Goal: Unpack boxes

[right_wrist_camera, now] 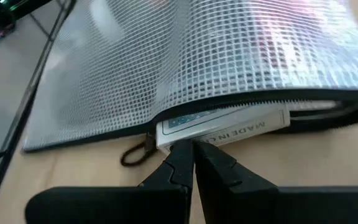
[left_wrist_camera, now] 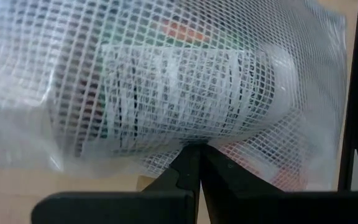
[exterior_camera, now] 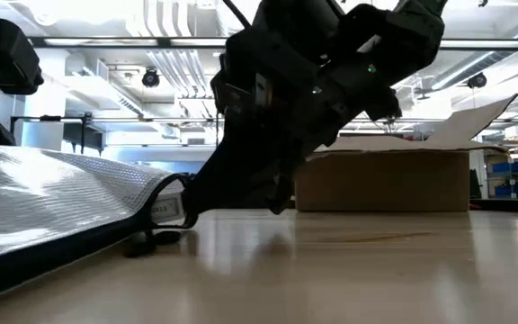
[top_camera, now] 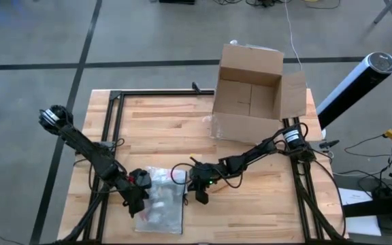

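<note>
Both pincers stood closed at the mesh pouch [top_camera: 160, 201]: left pincer [left_wrist_camera: 194, 155] pinching its film, right pincer [right_wrist_camera: 188, 155] at its zipper mouth.

A flat translucent mesh zip pouch [top_camera: 160, 202] lies near the front edge of a light wooden butcher-block surface [top_camera: 162, 126]. Its black zipper edge [right_wrist_camera: 303, 102] is partly open, and a white printed card or small box [right_wrist_camera: 225, 126] pokes out of the gap, with a dark zipper pull loop [right_wrist_camera: 135, 153] just beside it. Through the mesh, white and red items show indistinctly. Off the surface, a white and black cylinder [top_camera: 356, 82] stands tilted on the grey floor [top_camera: 33, 41].
</note>
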